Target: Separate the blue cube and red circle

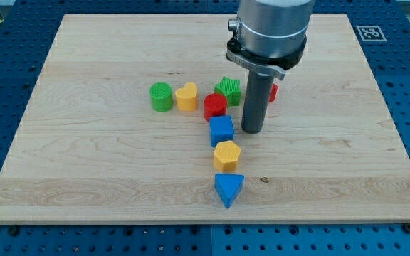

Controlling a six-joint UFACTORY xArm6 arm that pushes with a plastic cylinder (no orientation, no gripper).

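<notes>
I carry no jaws to open or close, only a straight dark rod, and my tip (253, 131) rests on the pale wooden board (84, 163), holding nothing. It stands just to the view's right of the blue plastic cube (221, 131), with a thin gap showing between them. The red plastic circle (215, 106) sits directly above the cube toward the view's top, touching or nearly touching it. Behind my rod lie a green star-shaped block (228, 89) and a small red block (272, 92), mostly hidden, shape unclear. To the view's left sit a yellow heart-shaped block (186, 97) and a green cylinder (161, 97). Below the cube come a yellow hexagonal block (227, 155) and a blue triangular block (229, 188). I count eight blocks: two each of blue, red, green and yellow.
</notes>
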